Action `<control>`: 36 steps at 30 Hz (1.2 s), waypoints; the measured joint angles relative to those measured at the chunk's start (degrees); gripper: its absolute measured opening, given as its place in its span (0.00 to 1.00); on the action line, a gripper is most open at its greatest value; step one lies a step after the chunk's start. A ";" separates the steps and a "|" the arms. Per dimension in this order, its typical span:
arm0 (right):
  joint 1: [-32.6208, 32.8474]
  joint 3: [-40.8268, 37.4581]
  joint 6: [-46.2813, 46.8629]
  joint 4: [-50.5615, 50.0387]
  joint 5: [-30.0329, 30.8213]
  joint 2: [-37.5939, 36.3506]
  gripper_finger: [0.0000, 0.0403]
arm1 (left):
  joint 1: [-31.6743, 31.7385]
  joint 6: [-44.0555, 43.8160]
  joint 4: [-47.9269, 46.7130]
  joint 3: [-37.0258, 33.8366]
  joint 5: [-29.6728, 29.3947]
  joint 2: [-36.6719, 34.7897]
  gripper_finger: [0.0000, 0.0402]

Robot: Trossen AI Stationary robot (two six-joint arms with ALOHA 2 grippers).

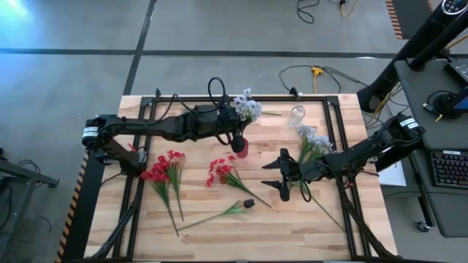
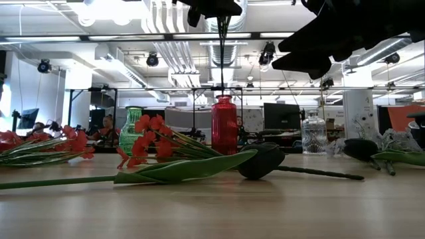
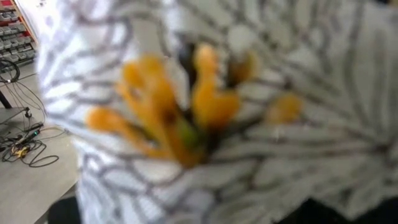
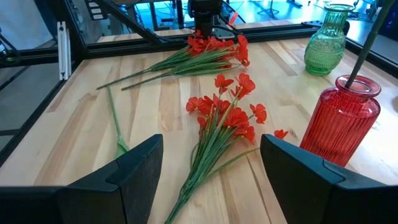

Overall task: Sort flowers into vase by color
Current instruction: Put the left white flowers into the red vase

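On the near worktop [image 1: 219, 234], the dark-budded stem [image 1: 219, 214] and red flowers [image 1: 221, 171] lay loose. Beyond, the right gripper [image 1: 283, 174] hovered wide open, empty. The left gripper [image 1: 235, 136], jaws shut on the pale flower's [image 1: 247, 108] stalk, should lower vertically through the red vase [image 1: 240, 148] neck.

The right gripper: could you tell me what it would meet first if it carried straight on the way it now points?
The right gripper, jaws open, looks down its line at the nearer bunch of red flowers lying on the table; it would probably meet those first. The red vase stands just off to the side, though depth is hard to judge.
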 joint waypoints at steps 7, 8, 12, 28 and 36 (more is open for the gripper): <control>0.00 0.00 -0.04 0.00 0.00 0.00 0.65 | 0.00 0.00 0.09 -0.55 -0.02 0.02 0.00; 0.00 0.00 -0.04 0.00 0.00 0.00 0.65 | 0.00 0.00 0.49 -0.77 -0.02 0.02 0.00; 0.00 0.00 -0.02 -0.02 0.00 0.00 0.65 | 0.00 -0.03 3.32 -2.41 -0.02 0.02 0.00; 0.00 0.00 0.03 -0.01 0.00 0.00 0.65 | 0.15 -0.02 5.55 -4.14 -0.02 0.02 0.00; 0.00 0.00 -0.04 -0.01 -0.02 0.00 0.65 | 0.15 -0.02 11.91 -8.17 -0.02 0.02 0.00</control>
